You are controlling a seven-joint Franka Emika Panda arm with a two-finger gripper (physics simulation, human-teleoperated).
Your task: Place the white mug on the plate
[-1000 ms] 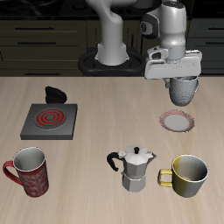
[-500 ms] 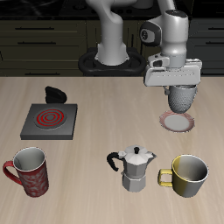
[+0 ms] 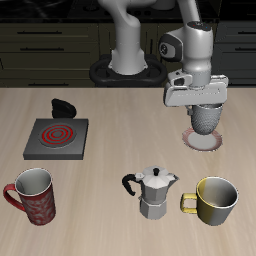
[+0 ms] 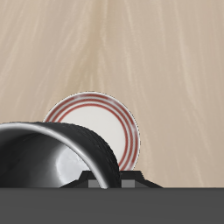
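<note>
Nearest the front edge of the pale wood-grain table (image 3: pixel 110 150): red patterned mug (image 3: pixel 33 195), faceted metal moka pot (image 3: pixel 152 192), glossy yellow mug (image 3: pixel 214 200). Farther back — square dark burner (image 3: pixel 57 137) with red rings. Round flat plate (image 4: pixel 103 125), white with a pinkish-red rim band; the speckled, tapered white mug (image 3: pixel 206 118) hangs just above it, clamped at its rim in the claw (image 3: pixel 203 101).

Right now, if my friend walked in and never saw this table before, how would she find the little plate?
Start at the wooden table and find the robot's gripper holding the whitish-grey ceramic mug. Right beneath that mug lies the small round white plate, farther back than the yellow mug. It is the only flat dish, ringed in pinkish-red, unlike the square dark burner.
</note>
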